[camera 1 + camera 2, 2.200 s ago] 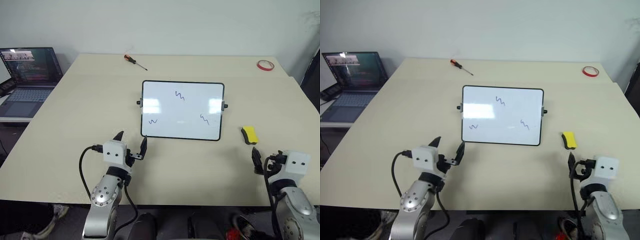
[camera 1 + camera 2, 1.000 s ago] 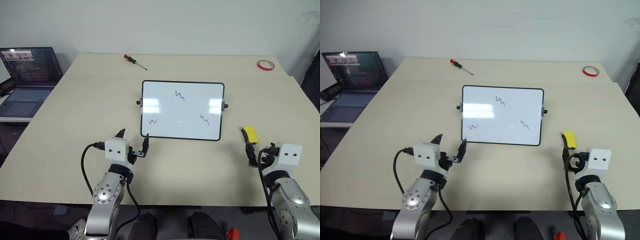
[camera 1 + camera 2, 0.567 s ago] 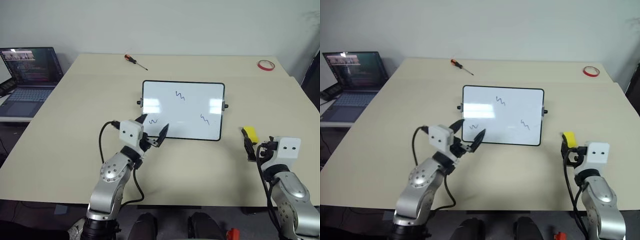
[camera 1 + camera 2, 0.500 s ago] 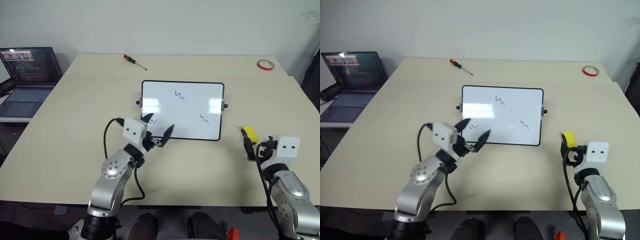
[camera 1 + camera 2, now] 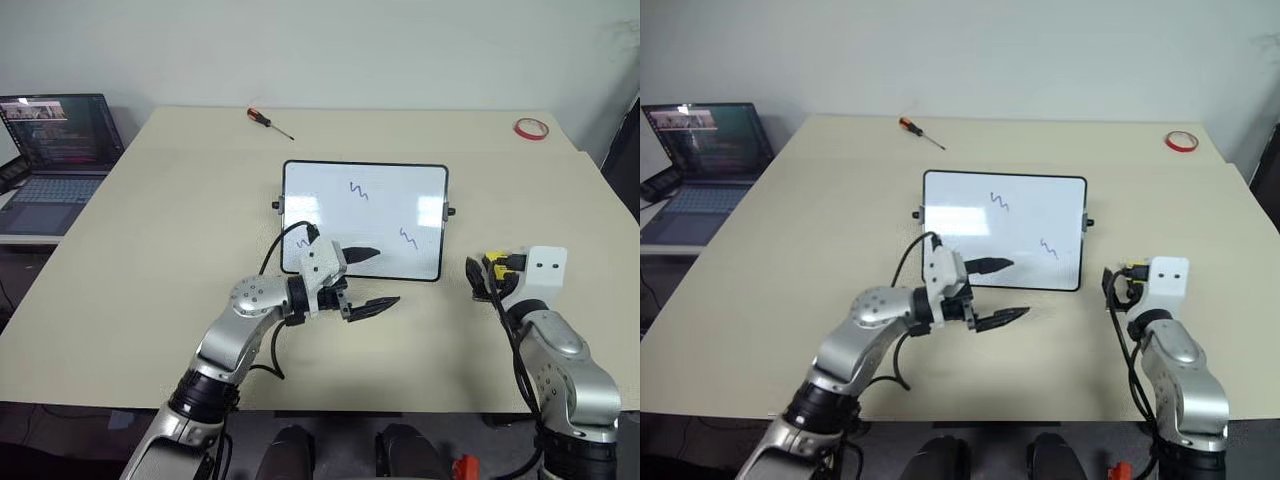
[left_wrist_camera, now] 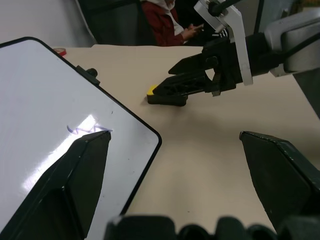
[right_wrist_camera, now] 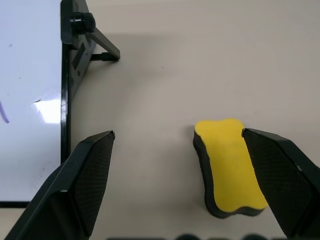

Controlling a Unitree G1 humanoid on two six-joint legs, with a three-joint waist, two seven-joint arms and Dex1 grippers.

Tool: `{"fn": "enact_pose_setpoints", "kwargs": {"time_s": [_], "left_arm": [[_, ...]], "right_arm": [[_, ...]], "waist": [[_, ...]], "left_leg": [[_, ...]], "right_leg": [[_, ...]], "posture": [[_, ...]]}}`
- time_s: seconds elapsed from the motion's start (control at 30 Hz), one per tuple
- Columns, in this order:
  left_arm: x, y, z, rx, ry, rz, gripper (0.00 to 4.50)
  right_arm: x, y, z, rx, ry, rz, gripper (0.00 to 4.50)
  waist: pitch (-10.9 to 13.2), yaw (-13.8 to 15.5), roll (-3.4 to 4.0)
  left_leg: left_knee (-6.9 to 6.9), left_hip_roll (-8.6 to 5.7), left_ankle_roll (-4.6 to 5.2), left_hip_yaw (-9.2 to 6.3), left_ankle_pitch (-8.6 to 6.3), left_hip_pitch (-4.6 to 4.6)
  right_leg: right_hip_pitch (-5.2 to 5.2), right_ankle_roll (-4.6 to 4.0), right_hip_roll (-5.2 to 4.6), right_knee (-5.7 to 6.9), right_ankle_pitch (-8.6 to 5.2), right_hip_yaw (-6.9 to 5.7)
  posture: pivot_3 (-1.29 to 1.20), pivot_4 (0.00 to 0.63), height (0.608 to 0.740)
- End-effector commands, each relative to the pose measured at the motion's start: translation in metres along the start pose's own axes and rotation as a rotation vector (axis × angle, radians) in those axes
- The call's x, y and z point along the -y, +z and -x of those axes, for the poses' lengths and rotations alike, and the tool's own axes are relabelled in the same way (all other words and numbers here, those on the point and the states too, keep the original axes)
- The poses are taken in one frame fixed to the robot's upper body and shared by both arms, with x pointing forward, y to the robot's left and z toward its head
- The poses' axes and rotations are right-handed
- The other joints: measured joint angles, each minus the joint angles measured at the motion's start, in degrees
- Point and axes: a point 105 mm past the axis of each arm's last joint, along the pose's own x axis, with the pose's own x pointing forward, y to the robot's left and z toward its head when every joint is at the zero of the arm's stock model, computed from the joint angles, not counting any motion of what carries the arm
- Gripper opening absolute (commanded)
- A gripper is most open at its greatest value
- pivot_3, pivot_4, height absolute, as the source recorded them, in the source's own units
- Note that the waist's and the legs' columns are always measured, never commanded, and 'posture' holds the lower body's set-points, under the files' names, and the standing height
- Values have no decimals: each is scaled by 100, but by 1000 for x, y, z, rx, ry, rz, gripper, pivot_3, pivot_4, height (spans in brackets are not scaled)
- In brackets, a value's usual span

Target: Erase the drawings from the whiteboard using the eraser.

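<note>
The small yellow block eraser with a dark base lies flat on the beige table, right of the black-framed whiteboard, its long axis running front to back. The right gripper straddles it, jaws wide apart. The left gripper also gapes, empty.

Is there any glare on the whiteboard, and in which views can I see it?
Left eye view: two pale glare patches on the whiteboard, near its short sides. Left wrist view: a bright reflection lies over one of the drawings. Right wrist view: a small bright spot near the frame.
</note>
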Motion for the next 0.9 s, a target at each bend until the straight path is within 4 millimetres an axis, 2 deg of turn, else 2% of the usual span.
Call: {"fn": "enact_pose_setpoints", "kwargs": {"time_s": [0.03, 0.33, 0.6, 0.9], "left_arm": [[0, 9, -8, 34, -29, -59, 4500], [3, 9, -12, 49, -58, -88, 4500], [6, 4, -17, 38, -88, -124, 4500], [6, 7, -18, 53, -83, -130, 4500]], "right_arm": [[5, 8, -4, 23, -16, -13, 4460], [17, 4, -8, 15, -59, -43, 4460], [26, -11, -9, -31, -94, -96, 4460], [26, -9, -16, -26, -91, -131, 4460]], "waist": [[0, 0, 0], [0, 0, 0], [0, 1, 0], [0, -6, 1]], "left_leg": [[0, 0, 0, 0, 0, -1], [0, 1, 1, 1, 0, -14], [1, 0, 1, 2, 0, -14], [2, 2, 1, 3, 1, -13]], "right_leg": [[-1, 0, 0, 0, 0, 0], [-13, 0, -2, 2, 0, 2], [-15, 0, -2, 5, 0, 2], [-16, 0, -2, 10, 0, 3]], "posture": [[0, 150, 740], [0, 150, 740], [0, 150, 740], [0, 150, 740]]}}
